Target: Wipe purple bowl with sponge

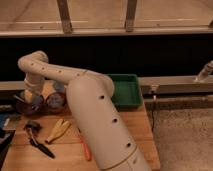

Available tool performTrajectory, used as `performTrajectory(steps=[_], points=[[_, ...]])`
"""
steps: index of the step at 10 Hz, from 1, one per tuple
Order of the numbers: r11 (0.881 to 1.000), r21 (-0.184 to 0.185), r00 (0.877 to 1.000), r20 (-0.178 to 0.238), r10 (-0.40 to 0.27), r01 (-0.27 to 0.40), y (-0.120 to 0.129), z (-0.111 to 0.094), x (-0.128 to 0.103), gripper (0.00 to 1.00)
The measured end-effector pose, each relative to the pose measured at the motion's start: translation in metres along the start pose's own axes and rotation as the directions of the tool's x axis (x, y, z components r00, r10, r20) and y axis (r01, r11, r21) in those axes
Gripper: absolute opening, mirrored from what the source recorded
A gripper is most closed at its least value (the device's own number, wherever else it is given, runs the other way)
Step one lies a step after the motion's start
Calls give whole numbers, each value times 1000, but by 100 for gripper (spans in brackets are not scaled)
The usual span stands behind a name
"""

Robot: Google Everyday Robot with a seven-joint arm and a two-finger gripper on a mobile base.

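The purple bowl [26,107] sits at the table's far left, dark inside. My gripper [30,96] hangs down at a slight tilt from the bent white arm [95,115], right over that bowl and well above its rim. It is shut. The wrist covers most of whatever is between the fingers, so only a thin, light piece shows, poking out to the left. A reddish bowl with a pale blue-grey inside [55,101] stands just to the right of the purple one.
A green tray [124,90] rests at the back right of the wooden table [135,125]. In front of the bowls lie a black-handled tool [37,139], a yellow object [57,129] and an orange tool [85,150]. The table ends at the right, above grey floor.
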Motion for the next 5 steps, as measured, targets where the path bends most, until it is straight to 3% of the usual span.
performTrajectory(steps=[2,5], points=[[1000,-3,1000,11,-17,17,-7,4,-18,0],[997,-30,997,28,-74,75,8,14,-42,0]])
